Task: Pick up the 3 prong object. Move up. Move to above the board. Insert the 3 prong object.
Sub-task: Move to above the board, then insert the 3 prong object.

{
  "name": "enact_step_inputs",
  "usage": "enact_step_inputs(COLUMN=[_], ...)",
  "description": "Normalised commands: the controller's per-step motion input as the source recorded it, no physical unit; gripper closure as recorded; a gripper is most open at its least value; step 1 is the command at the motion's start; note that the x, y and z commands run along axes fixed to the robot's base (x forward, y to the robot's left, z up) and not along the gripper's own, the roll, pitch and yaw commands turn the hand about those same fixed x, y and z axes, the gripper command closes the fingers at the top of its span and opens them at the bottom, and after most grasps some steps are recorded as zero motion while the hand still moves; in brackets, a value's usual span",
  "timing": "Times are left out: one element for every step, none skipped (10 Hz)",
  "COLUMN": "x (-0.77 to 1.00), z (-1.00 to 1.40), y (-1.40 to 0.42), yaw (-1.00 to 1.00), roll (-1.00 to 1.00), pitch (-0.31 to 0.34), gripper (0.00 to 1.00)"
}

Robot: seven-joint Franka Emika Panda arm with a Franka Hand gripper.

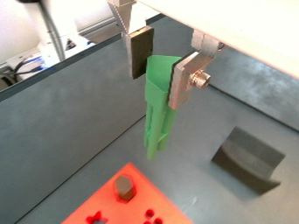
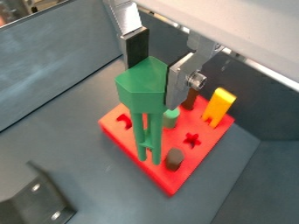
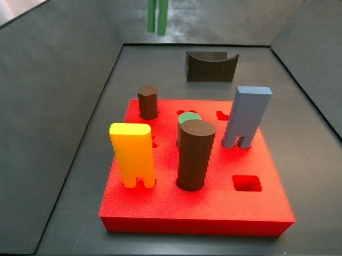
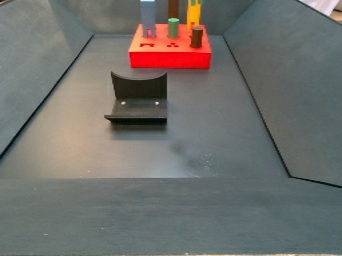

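Observation:
My gripper (image 1: pixel 160 83) is shut on the top of the 3 prong object (image 1: pixel 156 118), a tall plain green block that hangs upright in the air with its prongs down. Both show in both wrist views, the gripper (image 2: pixel 158 79) and the block (image 2: pixel 143 105). The silver fingers (image 1: pixel 184 80) press its two sides. The red board (image 2: pixel 176 175) lies below, with the prongs well above it. In a side view only the block's lower end (image 3: pixel 158 15) shows above the board (image 3: pixel 201 205); the gripper is out of frame there.
On the board stand an orange-yellow pronged block (image 3: pixel 131 155), a light-blue pronged block (image 3: pixel 247 118), two dark cylinders (image 3: pixel 197 155) and a short green cylinder (image 3: pixel 191 118). The dark fixture (image 3: pixel 209 65) stands on the floor beyond the board (image 4: pixel 171 55). Grey walls enclose the floor.

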Motion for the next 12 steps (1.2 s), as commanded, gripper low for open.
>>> enact_step_inputs(x=[0.03,0.04,0.05,0.00,0.00,0.20,0.79,0.90,0.91,0.75,0.70,0.71], z=[0.03,0.03,0.02,0.00,0.00,-0.01,-0.32,-0.31,-0.45,-0.46,-0.48,-0.65], y=[-0.73,-0.49,-0.26,0.00,0.00,0.00,0.21,0.19,0.18,0.13,0.11,0.00], yaw=[0.00,0.01,0.01,0.00,0.00,0.00,-0.31,-0.24,-0.31,-0.49,-0.50,-0.47], roll=[-0.01,0.00,0.01,0.01,0.00,0.00,0.00,0.00,0.00,-0.07,-0.10,-0.01], pitch=[0.073,0.080,0.087,0.000,-0.004,0.060,0.107,0.086,0.003,0.000,-0.071,-0.066], gripper=[1.00,1.00,1.00,1.00,1.00,1.00,1.00,1.00,1.00,1.00,1.00,1.00])
